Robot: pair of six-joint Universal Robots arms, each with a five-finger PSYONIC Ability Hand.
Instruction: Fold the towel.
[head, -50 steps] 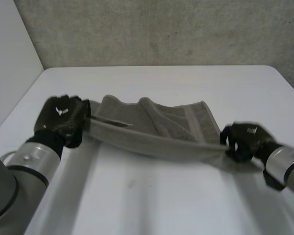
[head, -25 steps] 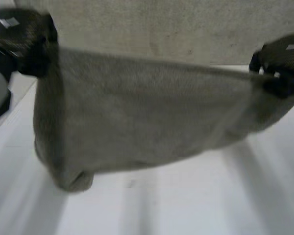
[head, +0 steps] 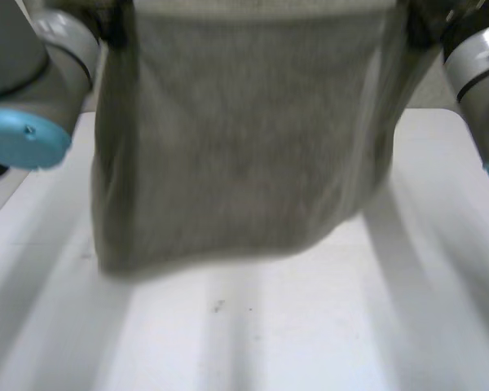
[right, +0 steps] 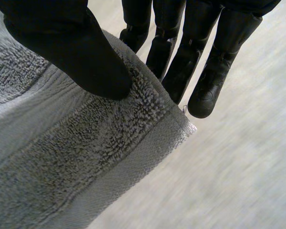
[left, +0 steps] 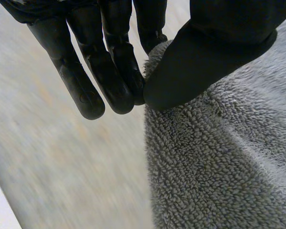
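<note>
Above the middle of the white table (head: 310, 326), the grey towel (head: 236, 138) is held up by its two top corners and hangs as a sheet. It is soft, thick terry, judged light but limp, so sagging and swinging are to be expected wherever it is unsupported. One corner is pinched between thumb and fingers (left: 109, 71) of the left hand (left: 209, 47), the other likewise by the right hand (right: 71, 43) at the hemmed band. The corners are judged the surest hold.

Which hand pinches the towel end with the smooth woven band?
The right hand; the towel at the left hand shows only loops.
</note>
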